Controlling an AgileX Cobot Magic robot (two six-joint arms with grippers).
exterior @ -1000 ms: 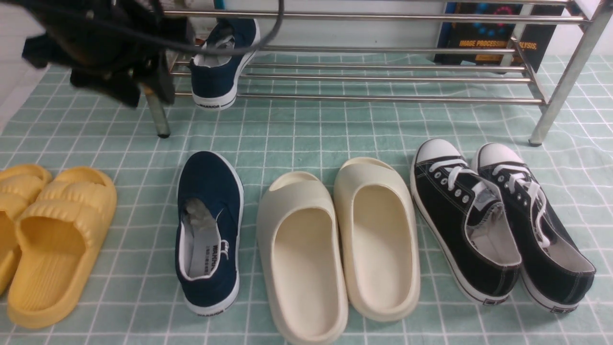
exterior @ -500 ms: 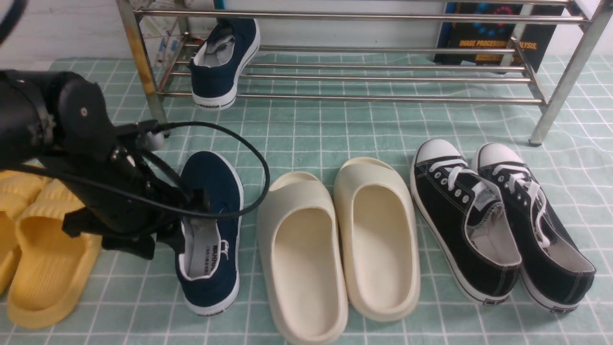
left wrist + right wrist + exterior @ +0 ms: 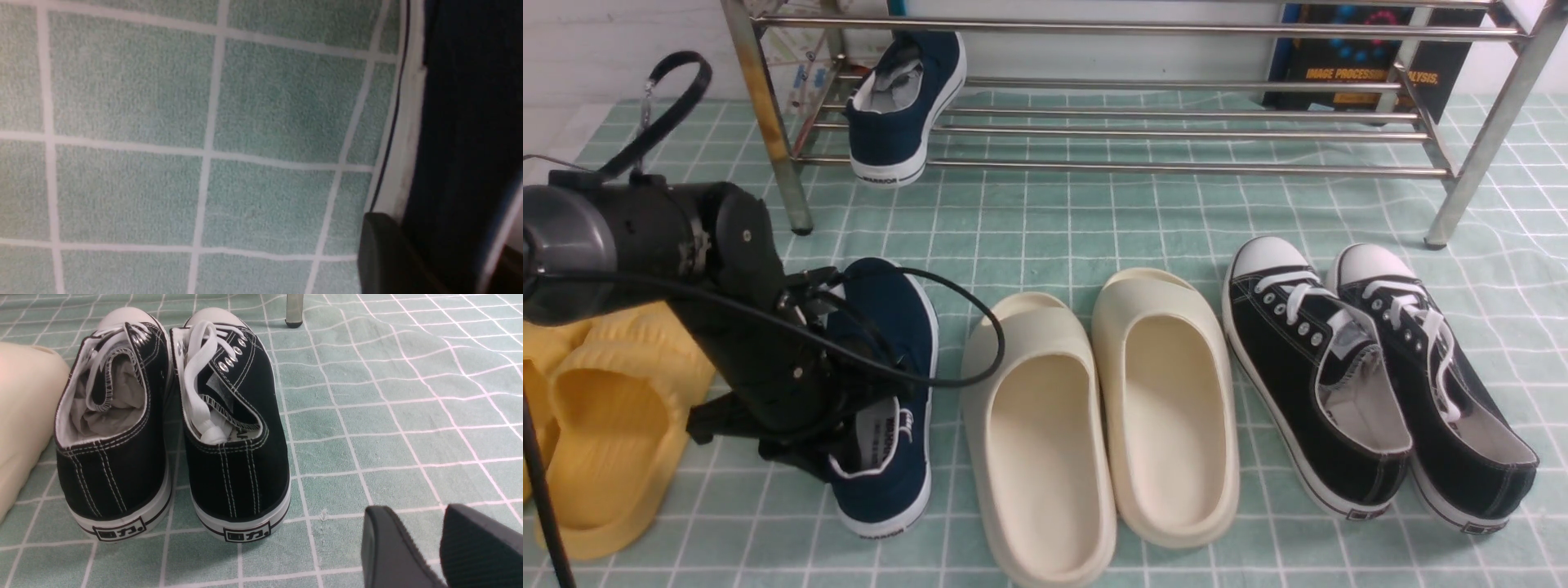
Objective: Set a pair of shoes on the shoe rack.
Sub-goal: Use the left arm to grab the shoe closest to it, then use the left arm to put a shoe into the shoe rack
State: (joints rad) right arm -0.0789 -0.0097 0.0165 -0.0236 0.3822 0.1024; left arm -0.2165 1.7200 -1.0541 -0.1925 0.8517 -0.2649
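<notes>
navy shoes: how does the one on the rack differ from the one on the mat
The rack shoe sits raised on the rack bars, heel overhanging the front; the mat shoe lies flat on the mat. The left arm is at the mat shoe; nothing touches the rack shoe. Both navy, white soles.

The front camera looks forward and down over the mat (image 3: 1045, 229). The low right wrist camera shares its black sneakers (image 3: 237, 469); the left one seems almost on the mat.
</notes>
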